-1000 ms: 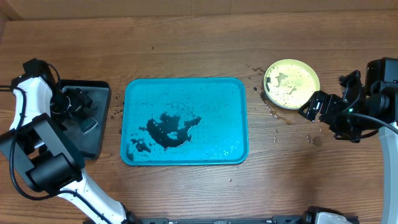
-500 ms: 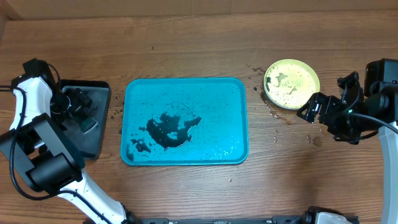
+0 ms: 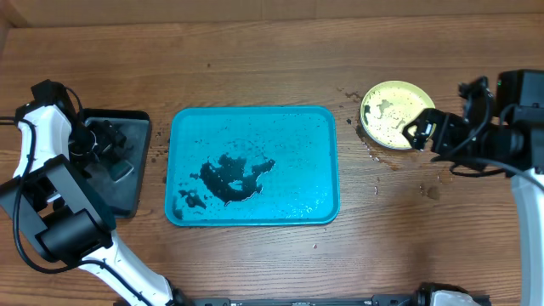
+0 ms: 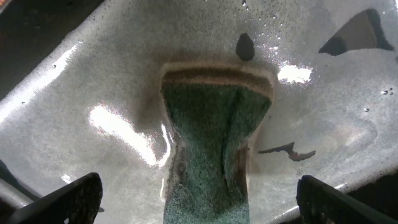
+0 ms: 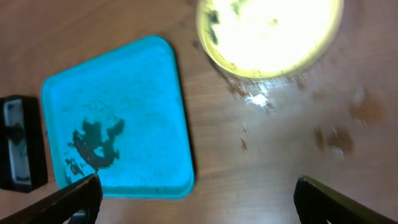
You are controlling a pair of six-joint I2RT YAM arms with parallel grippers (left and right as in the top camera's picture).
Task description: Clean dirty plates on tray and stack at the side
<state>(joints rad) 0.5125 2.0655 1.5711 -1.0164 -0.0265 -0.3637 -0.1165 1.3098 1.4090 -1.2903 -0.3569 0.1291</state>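
Note:
The turquoise tray (image 3: 255,119) lies mid-table with a black smear and specks in it and no plate on it; it also shows in the right wrist view (image 5: 124,87). One yellow-green dirty plate (image 3: 393,110) sits on the table to the tray's right, bright in the right wrist view (image 5: 270,31). The white and light blue plates are out of view. My right gripper (image 3: 415,132) is open and empty at the plate's right rim, with its jaws wide apart in its wrist view (image 5: 199,202). My left gripper (image 3: 106,138) is open over a green sponge (image 4: 214,143).
A smaller black tray (image 3: 127,174) with a wet grey inside (image 4: 93,81) stands left of the turquoise tray and holds the sponge; it also shows in the right wrist view (image 5: 18,143). Dark crumbs and wet spots (image 3: 374,153) lie on the wood around the plate.
My right gripper has moved left and toward the far side, from beside the plate's lower right up to its right rim. The left arm has not moved.

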